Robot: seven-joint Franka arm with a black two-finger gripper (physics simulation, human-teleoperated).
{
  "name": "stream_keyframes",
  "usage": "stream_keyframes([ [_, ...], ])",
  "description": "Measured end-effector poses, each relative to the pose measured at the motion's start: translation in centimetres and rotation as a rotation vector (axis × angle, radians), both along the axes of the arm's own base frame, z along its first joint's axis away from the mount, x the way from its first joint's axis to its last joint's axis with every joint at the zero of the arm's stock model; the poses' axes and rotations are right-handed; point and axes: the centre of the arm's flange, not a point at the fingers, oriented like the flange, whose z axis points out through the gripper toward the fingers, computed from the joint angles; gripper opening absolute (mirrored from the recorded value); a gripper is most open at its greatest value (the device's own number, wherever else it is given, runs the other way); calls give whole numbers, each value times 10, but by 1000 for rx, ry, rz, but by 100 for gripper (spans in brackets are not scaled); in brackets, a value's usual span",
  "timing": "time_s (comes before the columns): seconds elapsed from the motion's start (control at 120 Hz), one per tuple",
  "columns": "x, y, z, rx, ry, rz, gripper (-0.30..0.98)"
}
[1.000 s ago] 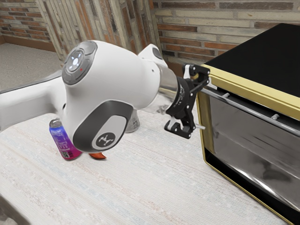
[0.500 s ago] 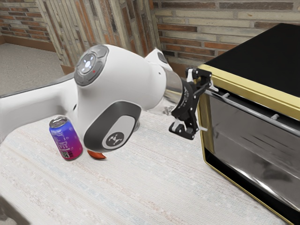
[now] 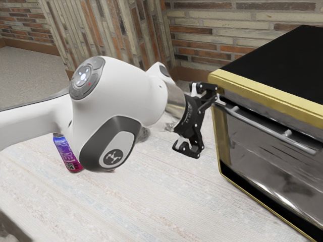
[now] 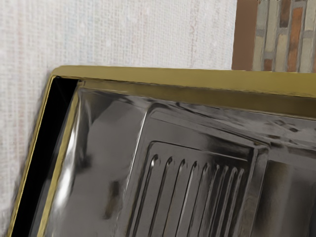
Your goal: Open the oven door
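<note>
Since the door point(image 3: 272, 161) looks barely ajar, your released hand point(image 3: 209, 122), near the top front edge of the oven point(image 3: 267, 95), must next draw the handle point(image 3: 262, 126) outward and down.

Support surface: table with a white, woven-textured top point(image 3: 171, 201), faintly striped in pink and blue. Placed directly on it: one black-topped, box-shaped oven point(image 3: 285, 60) with gold-coloured edging, at the exterior view's right; one blue-to-magenta cylindrical can point(image 3: 67, 154), upright, well apart from the oven, partly hidden.
</note>
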Motion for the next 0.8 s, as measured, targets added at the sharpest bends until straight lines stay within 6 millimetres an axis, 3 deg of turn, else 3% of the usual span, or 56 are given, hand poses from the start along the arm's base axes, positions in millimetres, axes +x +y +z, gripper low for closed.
stream_keyframes([
  [0.183,-48,21,-9,28,4,16,69],
  [0.283,-88,28,-14,65,-17,46,69],
  [0.392,-152,22,-8,81,-110,190,68],
  [0.442,-163,22,-7,49,-133,255,68],
  [0.467,-162,30,-2,33,-133,273,68],
  [0.483,-159,40,14,25,-136,280,68],
  [0.508,-149,52,58,33,-148,265,68],
  [0.558,-118,70,168,124,-158,193,68],
  [0.592,-99,101,209,209,-127,182,68],
  [0.617,-83,134,226,260,-88,187,68],
  [0.65,-66,180,230,301,-13,202,68],
  [0.692,-51,222,217,305,93,210,68],
  [0.742,-38,248,194,316,209,187,69],
  [0.8,-33,262,165,323,326,148,69],
])
